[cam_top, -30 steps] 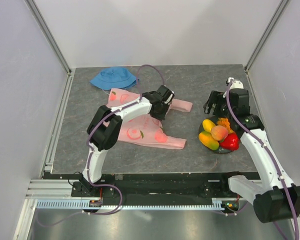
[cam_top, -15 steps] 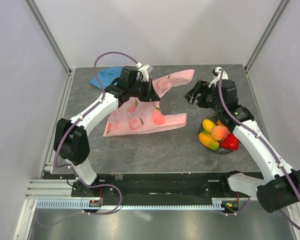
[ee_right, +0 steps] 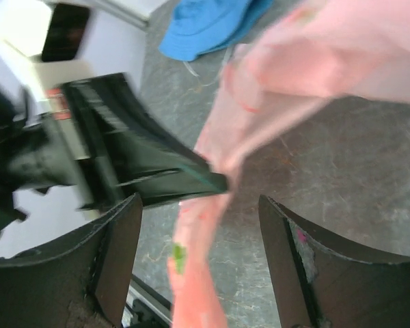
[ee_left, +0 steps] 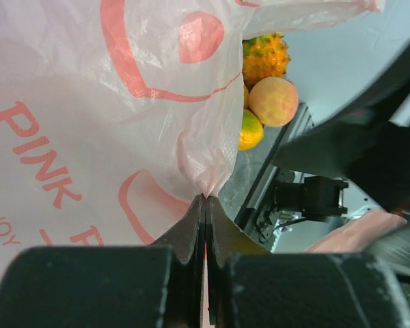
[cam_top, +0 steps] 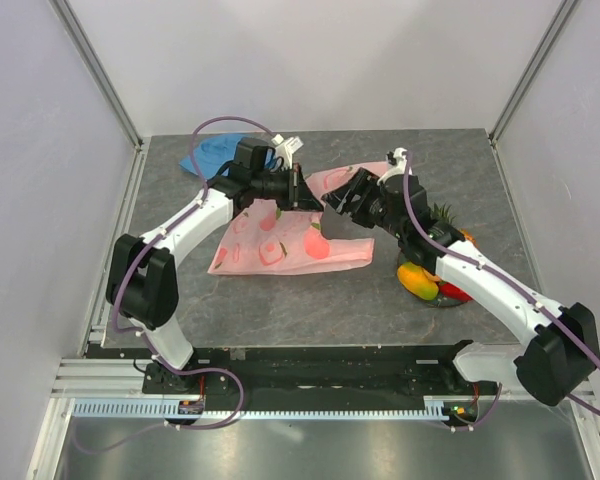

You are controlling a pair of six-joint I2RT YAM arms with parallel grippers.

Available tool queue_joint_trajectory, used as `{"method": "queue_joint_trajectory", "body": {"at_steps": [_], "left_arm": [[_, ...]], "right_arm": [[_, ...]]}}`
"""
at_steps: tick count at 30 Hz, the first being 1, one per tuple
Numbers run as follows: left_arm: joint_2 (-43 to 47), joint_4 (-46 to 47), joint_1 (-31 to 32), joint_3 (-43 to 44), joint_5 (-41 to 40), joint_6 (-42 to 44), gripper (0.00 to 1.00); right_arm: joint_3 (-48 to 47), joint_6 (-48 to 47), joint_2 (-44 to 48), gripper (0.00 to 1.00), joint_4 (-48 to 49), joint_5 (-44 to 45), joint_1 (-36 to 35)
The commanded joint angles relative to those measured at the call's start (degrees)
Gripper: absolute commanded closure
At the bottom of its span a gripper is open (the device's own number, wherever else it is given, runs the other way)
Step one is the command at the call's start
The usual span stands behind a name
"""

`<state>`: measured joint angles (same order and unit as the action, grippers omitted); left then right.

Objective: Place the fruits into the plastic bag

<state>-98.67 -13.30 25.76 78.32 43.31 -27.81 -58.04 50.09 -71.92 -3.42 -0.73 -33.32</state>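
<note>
Two arms meet over the plastic bag (cam_top: 280, 243), but only one has hold of it. Your left arm's (cam_top: 192, 217) jaws are pressed fully together on a pinch of film at the edge of the bag's mouth. They hold that edge up off the bench (cam_top: 280, 310), while the rest of the bag slopes up toward them with its long axis running left to right.

Your right arm's (cam_top: 480, 280) jaws stand wide apart and grip nothing. In the right wrist view the raised pink film hangs just ahead of them, in line with the gap, and the left jaws' dark tips sit close on the left. So the loose film lies just beyond the right jaws, toward the left arm. I judge that a short reach would catch a second layer and spread the mouth.

The fruits (cam_top: 420, 280) sit heaped on the dark plate (cam_top: 448, 301), beneath your right forearm and apart from the bag. No fruit shows inside the bag. A blue hat (cam_top: 208, 152) lies at the far left.
</note>
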Motion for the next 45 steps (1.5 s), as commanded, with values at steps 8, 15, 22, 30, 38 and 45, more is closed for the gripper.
{"method": "queue_joint_trajectory", "body": {"at_steps": [8,15,22,30,38,45], "left_arm": [[1.4,5.1,-2.5,-1.9,7.6,-4.6,0.98],[1.9,8.0,-2.4,-3.1,9.3,-6.6,0.99],[1.7,9.1,-2.4,-3.7,10.9,-7.3,0.99],[0.6,9.6,-1.8,-3.5,12.9,-7.3,0.98],[-0.2,9.5,-1.2,-3.3,13.7,-7.3,0.97],[0.7,7.5,-1.2,-3.0,11.6,-6.0,0.62]], "right_arm": [[2.1,11.5,-2.3,0.3,2.8,7.9,0.6],[2.1,13.0,-3.7,0.34,2.8,7.3,3.2],[1.0,11.9,-5.6,0.33,4.6,6.3,3.8],[0.7,11.7,-10.1,0.32,6.0,2.8,3.8],[-1.6,11.4,-13.9,0.83,7.7,-1.9,3.7],[0.0,10.5,-11.7,1.0,8.3,-0.1,3.7]]}}
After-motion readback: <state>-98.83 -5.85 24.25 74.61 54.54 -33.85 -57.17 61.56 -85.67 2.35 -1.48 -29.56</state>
